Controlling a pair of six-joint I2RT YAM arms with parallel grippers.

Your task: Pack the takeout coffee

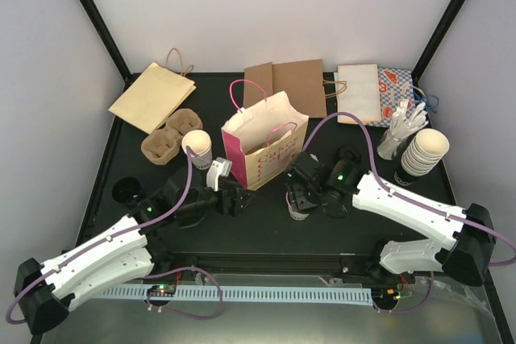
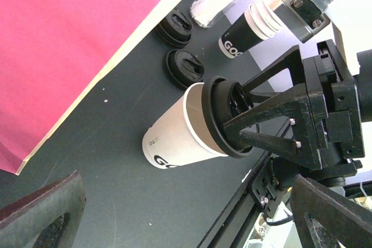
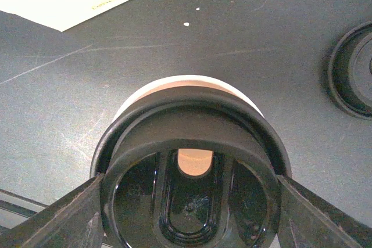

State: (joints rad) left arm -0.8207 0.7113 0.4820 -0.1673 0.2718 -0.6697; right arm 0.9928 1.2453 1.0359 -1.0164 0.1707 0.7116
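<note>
The takeout coffee cup (image 2: 177,137) is white with dark print low on its side and stands on the black table in front of the pink-and-white bag (image 1: 262,147). My right gripper (image 3: 189,216) is shut on a black lid (image 3: 192,137) and holds it just above the cup's rim (image 3: 186,82). In the top view the right gripper (image 1: 297,199) covers most of the cup (image 1: 299,215). My left gripper (image 2: 186,225) is open and empty, a little to the left of the cup (image 1: 232,199). Its fingers (image 2: 40,213) are spread wide.
Another open white cup (image 1: 197,147) stands by the cardboard cup carrier (image 1: 169,134). Loose black lids (image 2: 185,65) lie behind the cup. A stack of nested cups (image 1: 423,151) and white cutlery (image 1: 403,126) are at the right. Flat paper bags (image 1: 294,82) lie along the back.
</note>
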